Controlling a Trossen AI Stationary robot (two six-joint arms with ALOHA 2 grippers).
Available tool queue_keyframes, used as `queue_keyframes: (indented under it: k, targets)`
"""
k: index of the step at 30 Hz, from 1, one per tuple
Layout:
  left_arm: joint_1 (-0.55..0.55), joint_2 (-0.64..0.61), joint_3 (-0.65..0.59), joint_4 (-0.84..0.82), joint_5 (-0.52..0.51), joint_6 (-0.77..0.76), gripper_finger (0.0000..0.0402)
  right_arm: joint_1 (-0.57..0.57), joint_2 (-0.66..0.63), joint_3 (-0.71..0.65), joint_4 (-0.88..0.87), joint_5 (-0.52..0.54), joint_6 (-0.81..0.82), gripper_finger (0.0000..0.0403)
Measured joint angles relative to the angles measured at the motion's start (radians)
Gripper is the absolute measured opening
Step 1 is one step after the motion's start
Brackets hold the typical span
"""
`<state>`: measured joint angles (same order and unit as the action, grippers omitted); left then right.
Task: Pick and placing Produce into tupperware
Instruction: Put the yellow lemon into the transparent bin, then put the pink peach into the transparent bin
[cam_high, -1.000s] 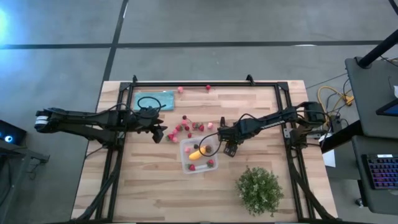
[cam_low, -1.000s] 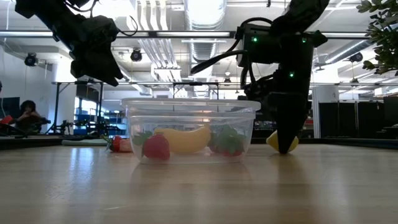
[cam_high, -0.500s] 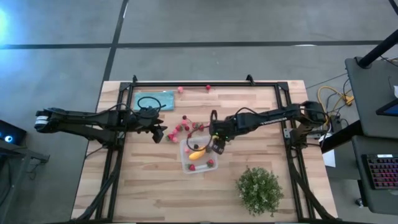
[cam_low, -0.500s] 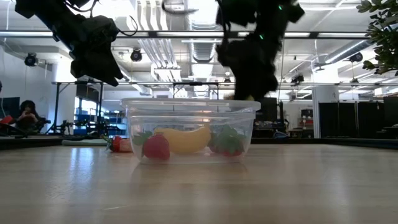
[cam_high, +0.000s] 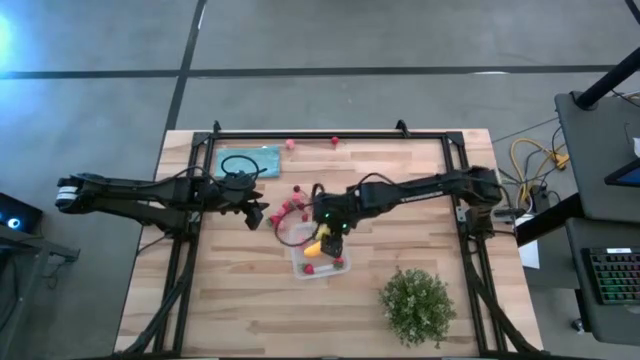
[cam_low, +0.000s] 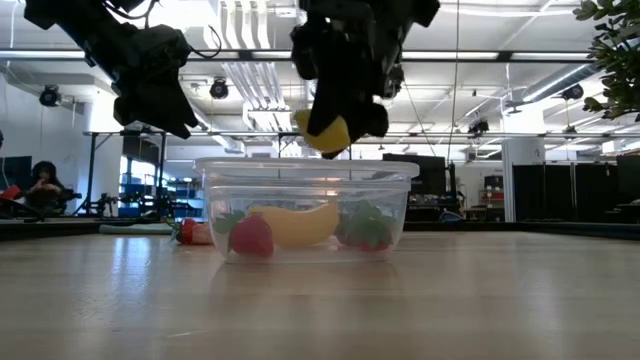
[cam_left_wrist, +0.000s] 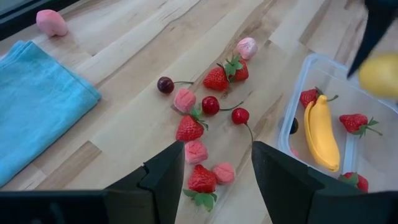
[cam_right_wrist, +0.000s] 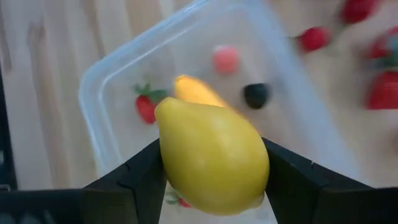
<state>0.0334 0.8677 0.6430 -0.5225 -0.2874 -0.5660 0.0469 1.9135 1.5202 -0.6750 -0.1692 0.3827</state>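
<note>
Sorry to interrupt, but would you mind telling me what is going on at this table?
The right claw holds a yellow lemon above the clear tupperware, which already contains a banana and some strawberries. The left claw hangs open over loose berries on the wooden table, beside a teal cloth.

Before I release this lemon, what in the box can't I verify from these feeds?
- High view: the right end effector covers the upper right part of the box.
- Right wrist view: the lemon hides the box's middle; the berries beyond are blurred.
- Low view: the box wall distorts the contents.
- Left wrist view: the box's far side is cut off by the edge.
</note>
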Motion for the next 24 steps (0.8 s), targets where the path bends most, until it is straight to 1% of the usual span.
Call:
queue_keyframes:
  k: [5, 8, 10, 13, 16, 20, 24]
  targets:
    - [0.000, 0.000, 0.000, 0.001, 0.000, -0.002, 0.0173, 0.025, 0.075, 0.047, -0.009, -0.049, -0.024, 0.0216]
    - [0.000, 0.000, 0.000, 0.000, 0.000, -0.002, 0.0173, 0.024, 0.092, 0.078, -0.026, -0.045, -0.031, 0.0218]
    - [0.000, 0.000, 0.000, 0.000, 0.000, -0.002, 0.0173, 0.019, 0.096, 0.104, -0.050, -0.020, -0.044, 0.0223]
    - [0.000, 0.000, 0.000, 0.000, 0.000, -0.002, 0.0173, 0.017, 0.098, 0.134, -0.117, 0.042, -0.052, 0.0242]
    - [0.000, 0.000, 0.000, 0.000, 0.000, -0.002, 0.0173, 0.015, 0.094, 0.142, -0.147, 0.106, -0.055, 0.0267]
    - [0.000, 0.000, 0.000, 0.000, 0.000, 0.004, 0.0173, 0.006, 0.088, 0.145, -0.164, 0.118, -0.049, 0.0295]
    - [0.000, 0.000, 0.000, -0.001, 0.013, 0.004, 0.0173, -0.010, 0.087, 0.149, -0.189, 0.120, -0.046, 0.0313]
